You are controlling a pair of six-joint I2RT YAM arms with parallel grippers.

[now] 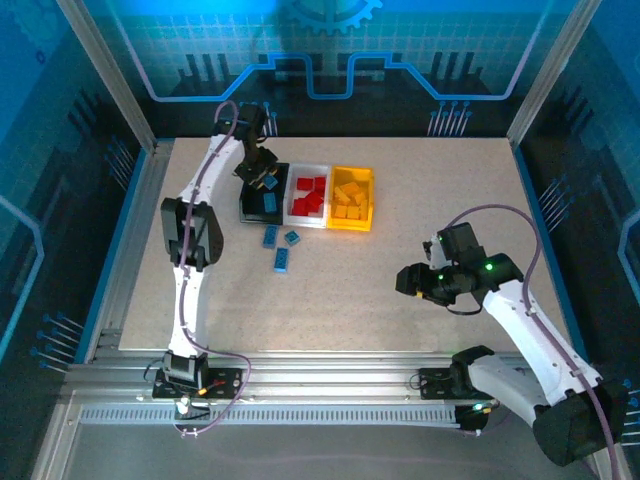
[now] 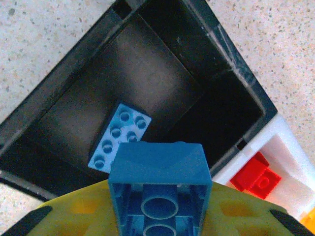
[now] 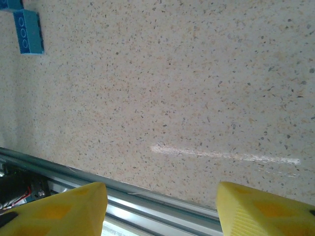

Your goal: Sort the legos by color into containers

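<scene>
Bins sit joined in a row at the far left-centre of the table (image 1: 450,200): black bin (image 2: 147,73), white bin (image 1: 308,168), yellow bin (image 1: 352,170). Over the black one hangs the left gripper (image 1: 262,180), its jaws closed on a blue brick (image 2: 157,167), which the wrist view shows with its hollow underside toward the camera. Below it, on the black bin's floor, lies a second blue brick (image 2: 118,135), studs up and set at an angle to the walls. Red bricks (image 1: 310,195) are heaped in the white bin, and yellow-orange bricks (image 1: 350,200) fill the yellow one. Three loose blue bricks (image 1: 284,261) lie on the table just in front of the black and white bins, two side by side and one nearer the arms. Well apart from all this, on the right, the right gripper (image 1: 408,280) hangs above bare table by the near rail (image 3: 147,201); its yellow fingers (image 3: 54,211) stand apart, and nothing is between them.
</scene>
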